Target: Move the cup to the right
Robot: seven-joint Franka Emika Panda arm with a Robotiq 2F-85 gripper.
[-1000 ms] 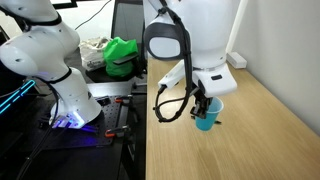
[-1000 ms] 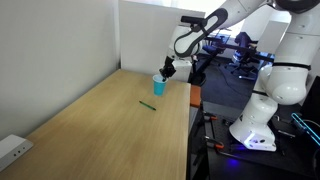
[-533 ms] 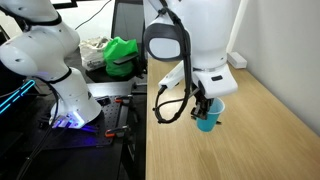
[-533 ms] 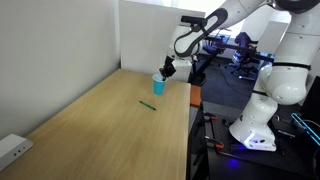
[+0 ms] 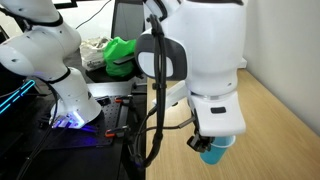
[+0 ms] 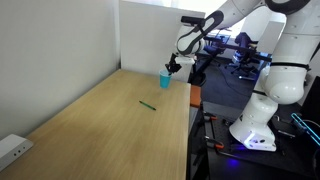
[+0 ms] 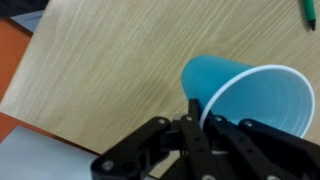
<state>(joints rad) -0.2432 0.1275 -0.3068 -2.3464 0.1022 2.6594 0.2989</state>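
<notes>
Gripper (image 7: 197, 108): the fingers are drawn nearly together in the wrist view. They pinch the wall of the cup (image 7: 245, 95) at its rim, one finger (image 7: 193, 112) lying dark against the left side of the rim. Nothing else is in the grasp.

Cup: light blue and tapered. In the wrist view its open mouth faces the camera and its narrower base points away, over the wooden table (image 7: 120, 50).
- In an exterior view the cup (image 6: 165, 79) sits at the far right corner of the table (image 6: 90, 130), with the gripper (image 6: 171, 68) directly over it.
- In an exterior view from the opposite direction the cup (image 5: 213, 152) hangs under the gripper (image 5: 208, 143), close to the table's edge, and the gripper hides only the top of it.
- I cannot tell whether the base touches the wood.

Green pen (image 6: 148, 104): it lies flat on the table, nearer than the cup and to its left, well apart from it. In the wrist view its tip (image 7: 311, 12) shows at the top right corner.

White power strip (image 6: 12, 150): at the near left edge of the table.
</notes>
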